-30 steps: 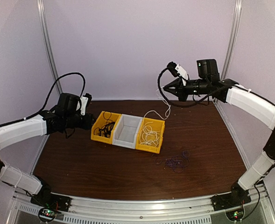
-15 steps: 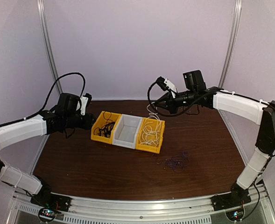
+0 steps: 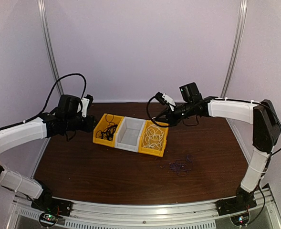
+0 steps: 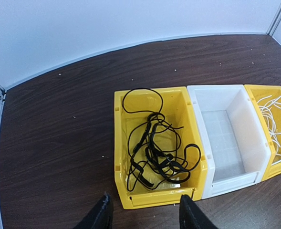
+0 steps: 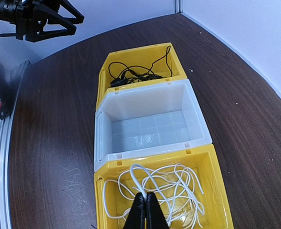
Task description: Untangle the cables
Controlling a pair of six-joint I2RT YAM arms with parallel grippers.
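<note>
- The right gripper (image 5: 145, 210) has its fingers pressed together on 1 strand of the white cable (image 5: 164, 188). It hangs low over the right yellow bin (image 5: 215, 181), where the other loops of this cable lie loose.
- The left gripper (image 4: 145, 217) is spread and holds nothing. It hovers at 9 o'clock of the 3 bins, just before the left yellow bin (image 4: 119, 143).
- The black cable (image 4: 152, 143) lies bunched in that bin. The white bin (image 4: 245, 119) stands between the 2 yellow ones.
- The purple cable (image 3: 181, 165) is a small heap on the table (image 3: 83, 167), at 5 o'clock of the bins.
- I judge all 3 cables to be light, soft and a little springy, so they will sag and catch on their own loops. It is better to pinch 1 single strand near a free end, not the middle of a knot.
</note>
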